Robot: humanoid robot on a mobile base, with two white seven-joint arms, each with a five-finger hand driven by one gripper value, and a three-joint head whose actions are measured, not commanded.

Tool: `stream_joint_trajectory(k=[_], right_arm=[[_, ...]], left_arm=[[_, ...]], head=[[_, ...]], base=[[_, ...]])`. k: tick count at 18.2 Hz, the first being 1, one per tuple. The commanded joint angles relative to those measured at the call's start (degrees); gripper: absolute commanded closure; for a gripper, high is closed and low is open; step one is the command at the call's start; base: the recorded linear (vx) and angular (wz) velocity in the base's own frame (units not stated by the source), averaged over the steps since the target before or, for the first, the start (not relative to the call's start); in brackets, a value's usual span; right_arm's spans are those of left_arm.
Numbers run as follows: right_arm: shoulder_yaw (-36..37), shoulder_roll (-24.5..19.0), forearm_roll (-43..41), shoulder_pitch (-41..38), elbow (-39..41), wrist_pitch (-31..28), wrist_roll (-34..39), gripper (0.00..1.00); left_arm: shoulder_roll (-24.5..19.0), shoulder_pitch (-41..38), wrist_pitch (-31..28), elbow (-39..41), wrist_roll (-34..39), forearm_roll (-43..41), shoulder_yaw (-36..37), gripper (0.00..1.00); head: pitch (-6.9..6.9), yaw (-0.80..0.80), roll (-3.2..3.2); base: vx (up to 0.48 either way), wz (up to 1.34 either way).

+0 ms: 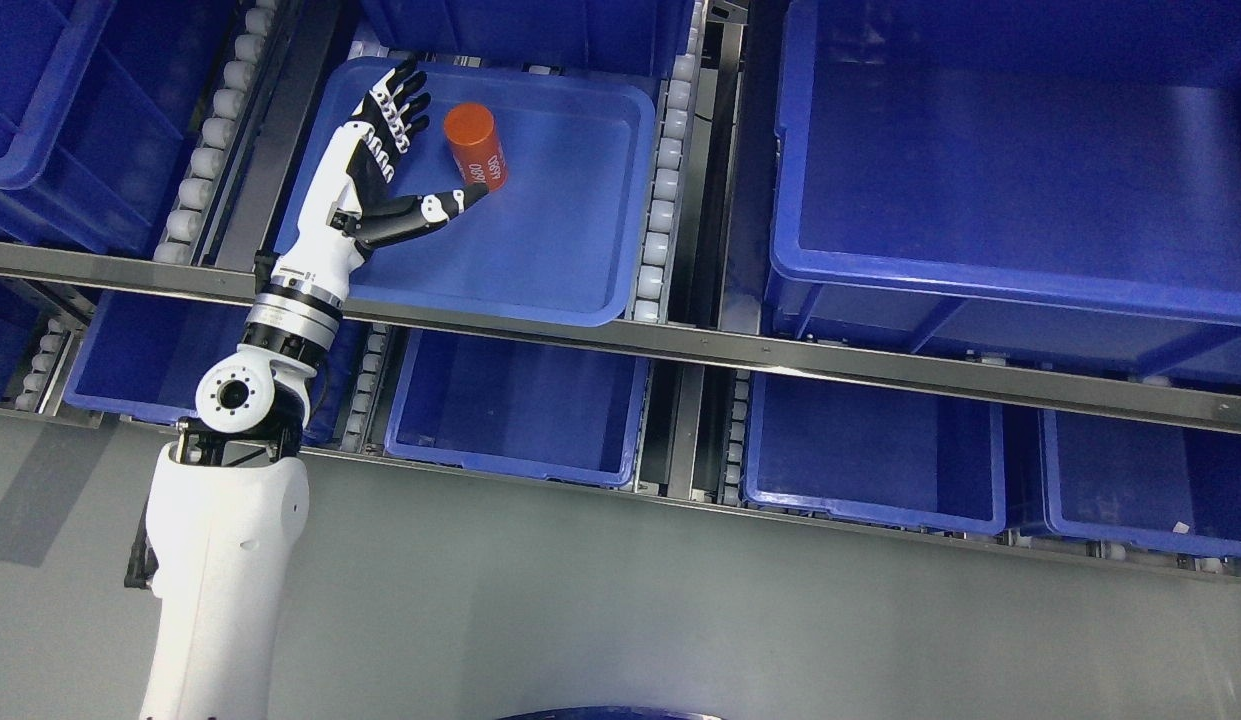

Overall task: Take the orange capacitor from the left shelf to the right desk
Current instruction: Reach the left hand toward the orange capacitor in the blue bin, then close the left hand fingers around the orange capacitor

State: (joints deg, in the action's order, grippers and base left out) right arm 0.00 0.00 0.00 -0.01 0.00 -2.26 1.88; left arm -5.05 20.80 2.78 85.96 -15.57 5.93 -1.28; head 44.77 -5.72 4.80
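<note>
A metal shelf rack (680, 345) with roller tracks fills the view from above, stacked with blue plastic bins, and a grey floor (680, 610) runs along the bottom of the picture. On the upper level sits a shallow blue tray (570, 230), and in its upper left part stands the orange capacitor (474, 145), a short cylinder with a flat orange top, leaning a little, with white print down its side. It rests on the tray floor, apart from the tray's walls.

The left hand (400, 160) is inside the same tray, just left of the capacitor. Its fingers (395, 100) are stretched out and point toward the tray's far rim, passing beside the capacitor's left side; they do not touch it. The thumb (430, 210) juts out to the right below the capacitor, its tip right at the cylinder's lower end. The hand is spread and grips nothing. The white left arm (225, 560) rises from the lower left corner, across the front rail of the shelf and over the tray's near left edge.

White rollers (665, 185) run along the tray's right side. Further right a large deep bin (1020, 180) takes up the upper right. On the lower level, smaller bins (520, 410) sit side by side.
</note>
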Motion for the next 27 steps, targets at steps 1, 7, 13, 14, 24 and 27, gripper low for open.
stream_joint_trajectory(k=[1, 7, 13, 14, 24, 27], right_arm=[[0.7, 1.0, 0.0, -1.92, 1.32, -0.03, -0.12, 0.0], [0.7, 1.0, 0.0, -1.92, 1.32, -0.03, -0.12, 0.0], [0.7, 1.0, 0.0, -1.92, 1.32, -0.03, -0.04, 0.0], [0.7, 1.0, 0.0, -1.92, 1.32, -0.03, -0.12, 0.0], [0.7, 1.0, 0.0, -1.92, 1.32, -0.03, -0.12, 0.0], [0.62, 1.0, 0.0, -1.92, 1.32, -0.03, -0.12, 0.0]], left_arm=[[-1.72, 6.43, -0.14, -15.19, 0.45, -2.76, 4.18, 0.02], [-0.66, 9.08, -0.49, -19.94, 0.1, -3.64, 8.47, 0.05], [-0.75, 11.36, -0.23, -23.2, 0.1, -4.08, 9.28, 0.09], [-0.92, 11.97, -0.14, -23.46, 0.1, -4.17, 9.11, 0.11], [1.27, 12.24, 4.16, -23.55, -0.08, -4.17, 6.56, 0.66], [2.15, 12.07, 6.7, -23.55, -0.08, -4.08, 5.5, 0.9]], head=[[0.0, 0.0, 0.0], [0.0, 0.0, 0.0], [0.0, 0.0, 0.0], [0.0, 0.0, 0.0], [0.0, 0.0, 0.0], [0.0, 0.0, 0.0]], base=[[0.0, 0.0], [0.0, 0.0], [0.0, 0.0], [0.0, 0.0], [0.0, 0.0], [0.0, 0.0]])
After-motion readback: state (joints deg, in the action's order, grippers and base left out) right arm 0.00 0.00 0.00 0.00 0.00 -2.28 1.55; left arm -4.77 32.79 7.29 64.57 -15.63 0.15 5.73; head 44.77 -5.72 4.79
